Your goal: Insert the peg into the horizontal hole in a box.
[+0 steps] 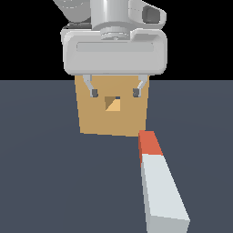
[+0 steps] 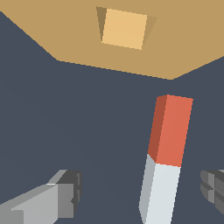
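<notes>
Nearest the camera in the exterior view lies the peg (image 1: 159, 186), flat on the dark grey floor (image 1: 45, 182). Its pale grey-white end is at the near side, and its shorter orange-red end points away toward the box (image 1: 113, 119). The peg sits toward the exterior view's right and runs slightly aslant, its red tip close to the box's lower right corner. Whether tip and box touch cannot be told from that view; the wrist view shows a strip of floor between the red tip (image 2: 170, 129) and the box (image 2: 183, 48).

Farther back stands the tan box, upright on the floor, its face turned toward the camera. The hole (image 1: 113, 103) is a small square opening in the middle of that face; in the wrist view it appears as a lighter recess (image 2: 124, 28).

Above the box hangs the gripper (image 1: 114, 93), its pale body covering the box's top edge. Its fingers (image 1: 94, 93) are spread wide, one on each side of the hole as seen from the camera, and nothing is between them. In the wrist view the peg lies between the two fingertips (image 2: 65, 194), unheld, nearer one of them.
</notes>
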You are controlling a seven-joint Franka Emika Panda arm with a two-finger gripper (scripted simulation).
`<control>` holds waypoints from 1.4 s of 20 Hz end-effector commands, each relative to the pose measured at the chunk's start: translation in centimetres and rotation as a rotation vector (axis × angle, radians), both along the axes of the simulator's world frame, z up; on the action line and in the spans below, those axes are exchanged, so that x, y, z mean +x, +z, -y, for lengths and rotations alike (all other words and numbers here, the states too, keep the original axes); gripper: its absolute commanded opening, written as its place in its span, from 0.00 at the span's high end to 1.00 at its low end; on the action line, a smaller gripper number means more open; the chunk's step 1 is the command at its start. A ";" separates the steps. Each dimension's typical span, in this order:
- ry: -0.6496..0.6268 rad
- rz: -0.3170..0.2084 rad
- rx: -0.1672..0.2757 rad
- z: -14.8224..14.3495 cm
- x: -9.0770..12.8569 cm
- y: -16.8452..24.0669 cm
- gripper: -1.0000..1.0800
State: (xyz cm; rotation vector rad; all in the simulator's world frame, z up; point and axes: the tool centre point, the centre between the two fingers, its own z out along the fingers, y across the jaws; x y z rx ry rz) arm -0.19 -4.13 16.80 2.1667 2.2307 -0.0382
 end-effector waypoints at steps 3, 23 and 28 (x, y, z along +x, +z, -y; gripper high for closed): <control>-0.001 0.000 0.000 0.1 0.1 -0.1 0.04; -0.111 -0.002 0.029 7.2 5.4 -7.1 0.04; -0.135 -0.002 0.036 8.8 6.5 -8.7 0.04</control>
